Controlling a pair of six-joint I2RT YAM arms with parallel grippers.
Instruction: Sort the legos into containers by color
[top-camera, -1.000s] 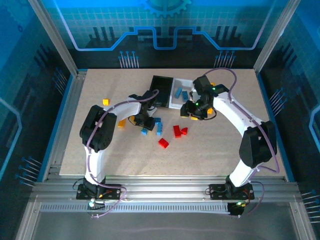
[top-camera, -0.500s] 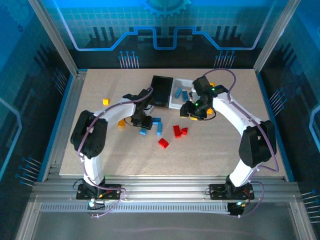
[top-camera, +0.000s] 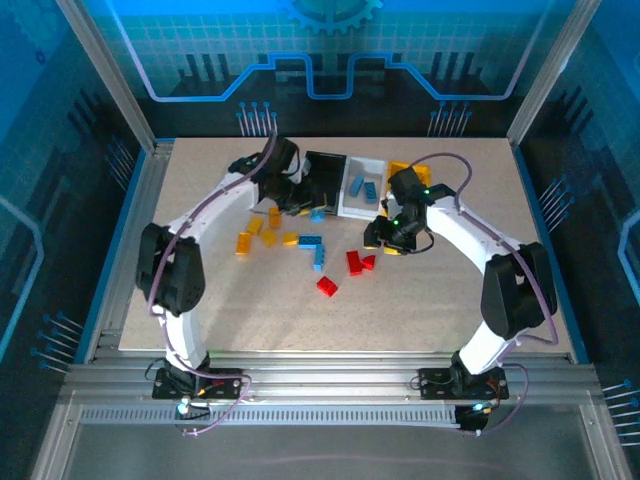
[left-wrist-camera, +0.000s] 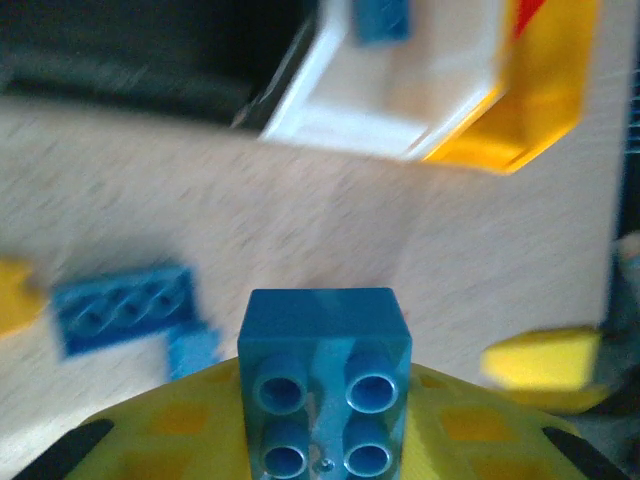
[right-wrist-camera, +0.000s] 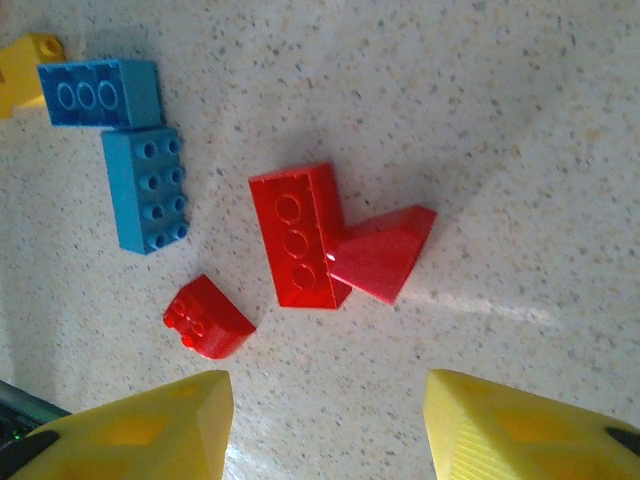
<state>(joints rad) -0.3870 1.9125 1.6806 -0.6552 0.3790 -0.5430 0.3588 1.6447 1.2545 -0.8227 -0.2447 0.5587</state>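
Sorting partly done: white bin (top-camera: 345, 208) contains blue legos (top-camera: 362, 186); red legos (right-wrist-camera: 295, 235), yellow legos (top-camera: 245, 241), loose blue legos (top-camera: 312, 242) remain mid-bench (top-camera: 450, 300); left hand (left-wrist-camera: 325, 440) grasps blue brick (left-wrist-camera: 325, 340); right hand (right-wrist-camera: 327, 410) released.

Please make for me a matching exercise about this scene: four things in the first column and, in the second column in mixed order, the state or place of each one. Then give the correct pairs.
Column one:
1. left end effector
2. right end effector
3. white bin
4. long red brick

Column two:
A. lies on the table, touching a red sloped piece
B. has blue bricks inside
C. shut on a square blue brick
D. open, holding nothing

Pairs: 1-C, 2-D, 3-B, 4-A
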